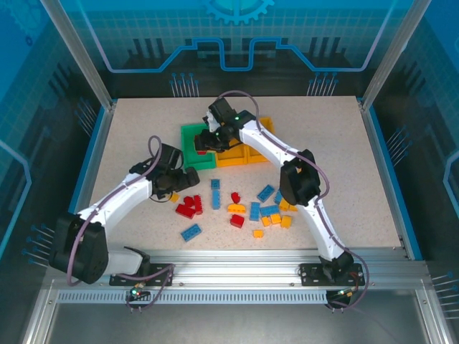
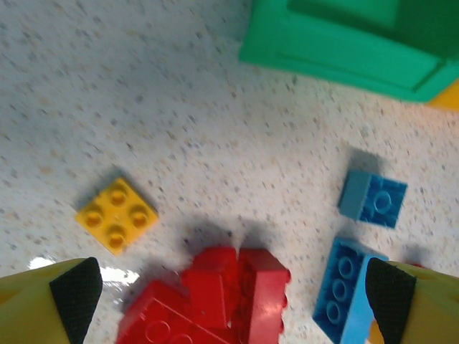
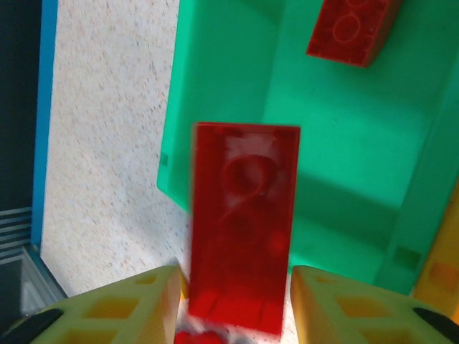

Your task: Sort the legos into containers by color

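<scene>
Speckled beige tabletop (image 1: 122,143), walled by blue translucent panels (image 1: 43,72), with an aluminium rail (image 1: 237,276) at 6 o'clock. Green plastic bin (image 1: 190,135) joined to two yellow-orange bins (image 1: 251,154) toward 12 o'clock. Loose red, blue and yellow-orange studded bricks (image 1: 254,211) scattered at 6 o'clock of the bins.

Right gripper (image 3: 233,315) over the green bin, releasing a red oblong brick (image 3: 244,222). Second red brick (image 3: 351,29) lying inside at 1 o'clock.

Left gripper (image 2: 233,294) spread wide above a red brick cluster (image 2: 244,287). Yellow square brick (image 2: 116,215) at 10 o'clock.
</scene>
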### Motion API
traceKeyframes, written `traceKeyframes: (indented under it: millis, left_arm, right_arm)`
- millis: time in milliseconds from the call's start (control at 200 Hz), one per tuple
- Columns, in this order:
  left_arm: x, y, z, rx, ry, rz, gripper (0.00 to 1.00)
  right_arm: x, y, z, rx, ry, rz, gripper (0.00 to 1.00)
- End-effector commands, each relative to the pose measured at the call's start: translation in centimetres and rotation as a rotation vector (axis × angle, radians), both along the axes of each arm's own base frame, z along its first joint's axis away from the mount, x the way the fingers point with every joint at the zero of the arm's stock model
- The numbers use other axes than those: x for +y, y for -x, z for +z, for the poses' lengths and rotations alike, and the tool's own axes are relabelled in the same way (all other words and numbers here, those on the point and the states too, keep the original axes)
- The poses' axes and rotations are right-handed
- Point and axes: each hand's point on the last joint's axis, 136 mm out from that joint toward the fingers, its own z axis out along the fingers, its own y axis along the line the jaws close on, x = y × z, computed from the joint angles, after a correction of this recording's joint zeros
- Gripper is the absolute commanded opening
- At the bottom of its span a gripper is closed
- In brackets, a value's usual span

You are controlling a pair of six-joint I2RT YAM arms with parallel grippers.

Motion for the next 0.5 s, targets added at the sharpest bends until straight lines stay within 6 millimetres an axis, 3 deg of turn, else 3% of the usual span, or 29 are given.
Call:
traceKeyframes:
  millis: [0,45,305,340,375,495]
  left_arm:
    - [-1.1,2.5,-0.5,0.064,0.025,0.006,0.99]
    - [-1.5,3.0,-0.5,0.073,0.021,0.001,0.99]
    - [-4.4,4.8,-1.1,0.107,0.008,-0.058,0.88]
    - [-4.7,4.9,-1.3,0.114,-0.001,-0.065,0.86]
    - [-5.0,5.0,-1.6,0.124,-0.008,-0.069,0.83]
    - [-5.6,5.2,-2.4,0.151,-0.035,-0.076,0.73]
  right_arm:
    - [0.4,0.7,-0.1,0.048,0.013,-0.009,0.59]
    - [0.6,0.8,0.1,0.044,0.007,-0.007,0.67]
    - [0.5,1.7,4.7,-0.006,-0.066,0.009,0.71]
    - [0.1,1.9,4.6,-0.006,-0.058,0.01,0.71]
    - [-0.4,2.3,6.4,-0.037,-0.069,0.014,0.72]
    - [-3.1,3.4,7.3,-0.095,-0.012,0.015,0.73]
